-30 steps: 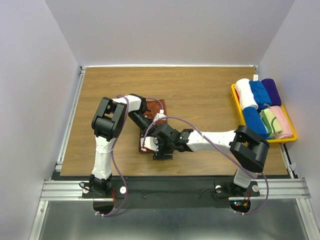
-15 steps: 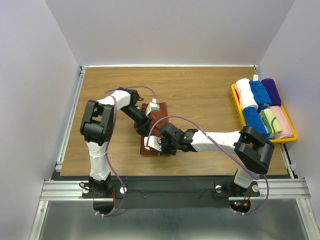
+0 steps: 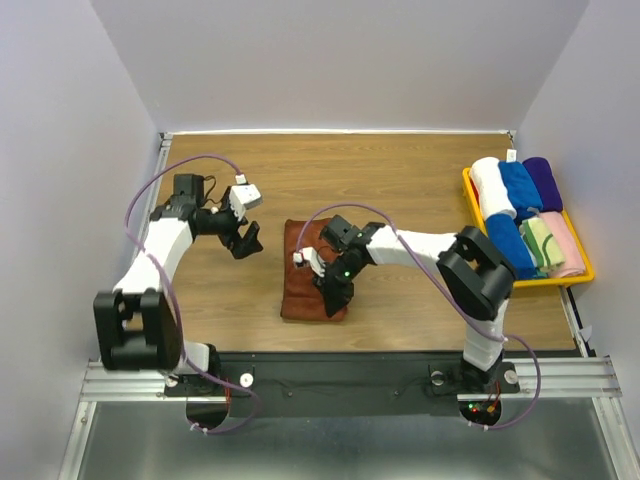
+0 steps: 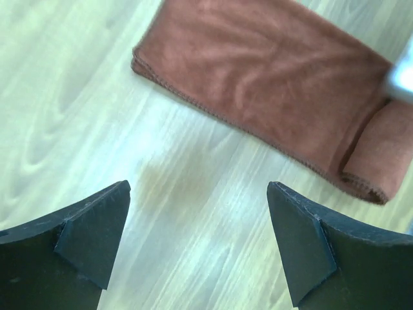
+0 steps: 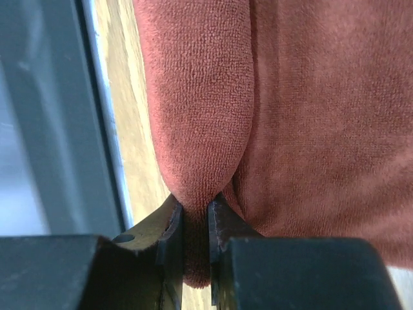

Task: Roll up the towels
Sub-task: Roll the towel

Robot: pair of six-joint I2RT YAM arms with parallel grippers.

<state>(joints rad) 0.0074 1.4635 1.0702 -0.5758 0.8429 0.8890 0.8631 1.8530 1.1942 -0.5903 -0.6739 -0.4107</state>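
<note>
Wood-grain table (image 3: pixel 400 180), grey walls on three sides, a yellow tray (image 3: pixel 589 268) of rolled towels at the right edge. We note the cream-and-green towel (image 3: pixel 541 243) lying in that tray, rolled, between a blue roll and a pink one; we judge that half done. The rust-brown towel (image 3: pixel 303 262) lies flat mid-table, its long side running from far to near, with a thick lip turned over at the near end (image 4: pixel 386 155). The right gripper (image 3: pixel 334 296) sits on that end; its wrist view shows the fingers nearly closed, pinching the bulge of the turned-over cloth (image 5: pixel 197 116) between them (image 5: pixel 193 223). The left gripper (image 3: pixel 243 243) is well off to the towel's left over bare wood, jaws spread wide, holding nothing (image 4: pixel 197 216). The step in hand, as we read it, is the start of the roll: the first turn is formed and pinched at one side only. The next move calls for carrying that lip over towards the far end, keeping the cloth snug. The left arm would need to come in at the lip's other corner, or the roll may skew into a cone.
</note>
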